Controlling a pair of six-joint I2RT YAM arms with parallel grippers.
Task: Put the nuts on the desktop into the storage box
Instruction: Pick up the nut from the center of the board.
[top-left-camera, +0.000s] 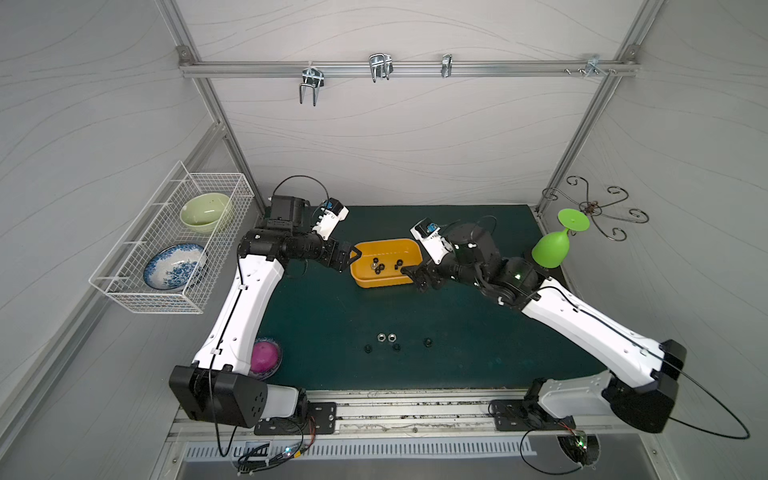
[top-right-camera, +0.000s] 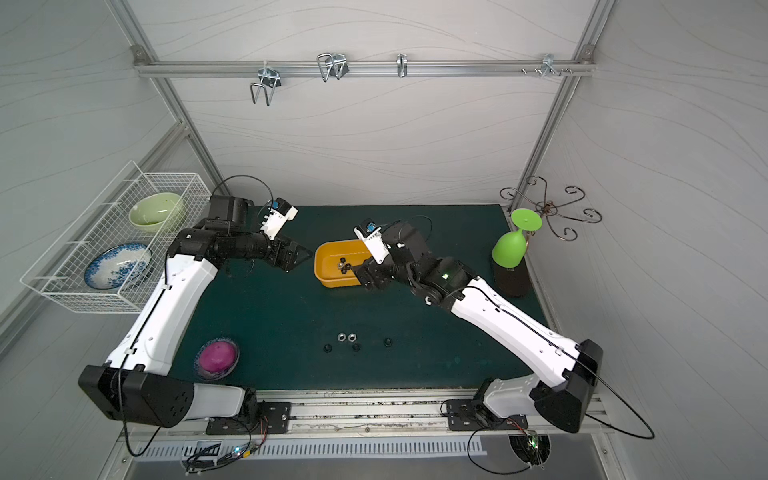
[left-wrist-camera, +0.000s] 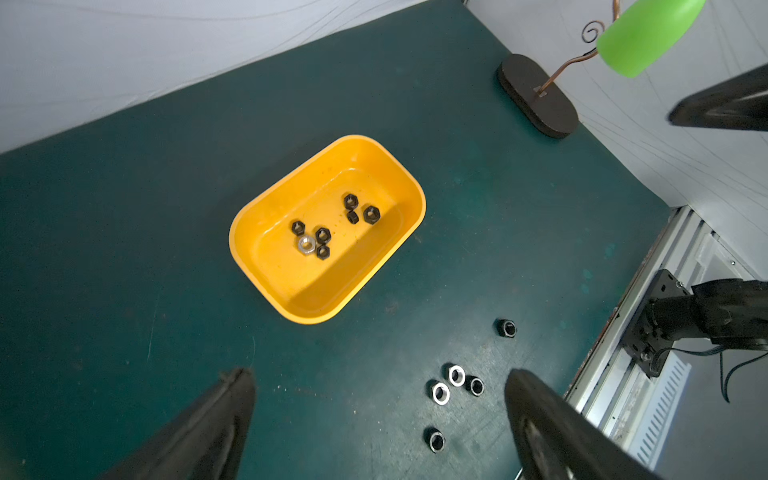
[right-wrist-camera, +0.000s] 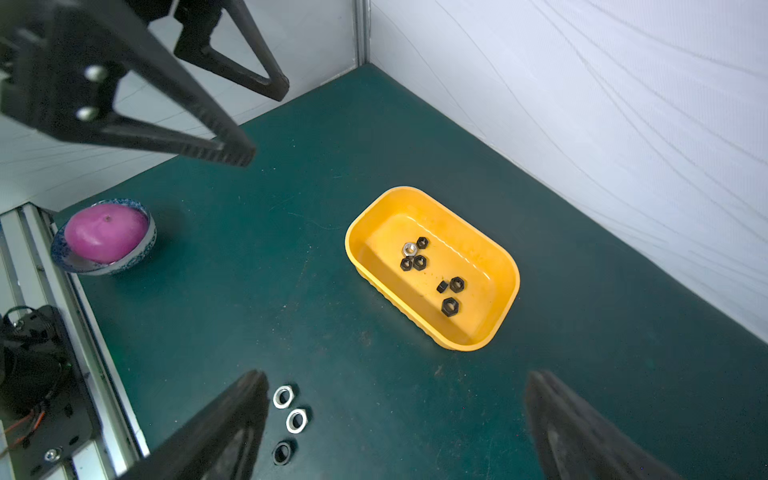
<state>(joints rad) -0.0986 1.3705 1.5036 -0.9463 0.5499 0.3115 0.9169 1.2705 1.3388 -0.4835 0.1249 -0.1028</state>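
The yellow storage box (top-left-camera: 386, 242) (top-right-camera: 332, 246) stands on the green desktop (top-left-camera: 457, 332), towards the back middle. Several nuts lie inside it, black ones and a silver nut (left-wrist-camera: 306, 244) (right-wrist-camera: 409, 248). Near the front, two silver nuts (top-left-camera: 380, 337) (top-right-camera: 352, 336) (left-wrist-camera: 456, 375) (right-wrist-camera: 296, 420) and three black nuts (top-left-camera: 427, 342) (top-right-camera: 328, 347) (left-wrist-camera: 506, 328) lie loose on the desktop. My left gripper (top-left-camera: 351, 262) (left-wrist-camera: 379, 373) hangs open by the box's left end. At the box's right end my right gripper (top-left-camera: 410, 279) (right-wrist-camera: 397, 374) is open too, with nothing between its fingers.
A white wire basket (top-left-camera: 124, 286) on the left wall holds a pale green bowl (top-left-camera: 205, 212) and a blue-patterned dish (top-left-camera: 174, 266). A purple ball in a small bowl (top-left-camera: 266, 357) sits front left. A green goblet (top-left-camera: 552, 245) hangs on a stand back right.
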